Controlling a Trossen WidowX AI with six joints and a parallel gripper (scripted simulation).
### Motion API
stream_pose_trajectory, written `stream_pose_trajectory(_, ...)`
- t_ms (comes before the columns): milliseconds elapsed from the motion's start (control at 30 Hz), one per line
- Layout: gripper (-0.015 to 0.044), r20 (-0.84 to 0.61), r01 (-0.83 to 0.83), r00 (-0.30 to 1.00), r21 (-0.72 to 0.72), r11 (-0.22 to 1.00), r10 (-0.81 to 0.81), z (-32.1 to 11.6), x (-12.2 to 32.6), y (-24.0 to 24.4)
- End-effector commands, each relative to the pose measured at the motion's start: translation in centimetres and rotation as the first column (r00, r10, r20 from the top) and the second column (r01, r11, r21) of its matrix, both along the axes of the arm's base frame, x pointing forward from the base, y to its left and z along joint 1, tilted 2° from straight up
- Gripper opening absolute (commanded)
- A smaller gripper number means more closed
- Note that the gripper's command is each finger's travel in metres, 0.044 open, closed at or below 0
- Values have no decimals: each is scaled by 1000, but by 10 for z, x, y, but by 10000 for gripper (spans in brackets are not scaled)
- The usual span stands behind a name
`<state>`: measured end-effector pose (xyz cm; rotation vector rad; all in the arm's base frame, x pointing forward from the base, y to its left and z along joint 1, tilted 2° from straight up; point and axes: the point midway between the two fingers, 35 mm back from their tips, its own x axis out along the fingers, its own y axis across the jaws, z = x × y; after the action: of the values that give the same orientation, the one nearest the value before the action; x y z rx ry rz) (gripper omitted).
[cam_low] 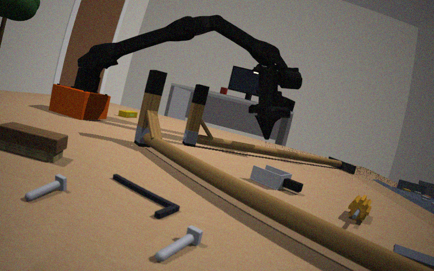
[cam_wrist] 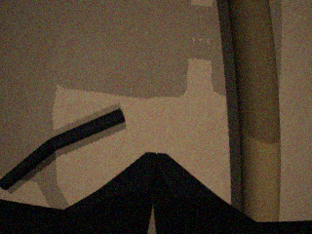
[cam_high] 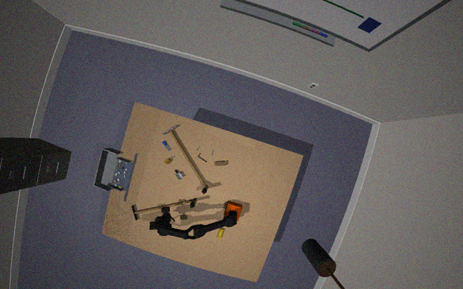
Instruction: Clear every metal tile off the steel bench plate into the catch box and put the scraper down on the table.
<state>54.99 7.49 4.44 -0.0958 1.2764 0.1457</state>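
My gripper is shut and empty, fingers pointing down above the table. Beside it lies a long-handled tool with a black head and an upright post at its near end; its shaft passes right of the fingertips in the wrist view. A longer tool with a pale wide head lies farther off. Which one is the long scraper, I cannot tell. Several small tiles lie on the steel plate, with the catch box behind it.
A dark bent bar lies left of the fingertips. A hex key, bolts, a yellow gear, a grey clip and a wooden block lie around the longer tool.
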Motion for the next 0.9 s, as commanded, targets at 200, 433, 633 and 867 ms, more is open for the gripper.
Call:
stream_pose_trajectory(200, 0, -12, 21, 1000, -6, 1000, -21, -16, 1, 3)
stream_pose_trajectory(433, 0, -12, 21, 1000, -5, 1000, -21, -34, 4, 4)
stream_pose_trajectory(633, 0, -11, 21, 1000, -5, 1000, -21, -38, 5, 4)
stream_pose_trajectory(867, 0, -5, 21, 1000, -5, 1000, -21, -38, 7, -2)
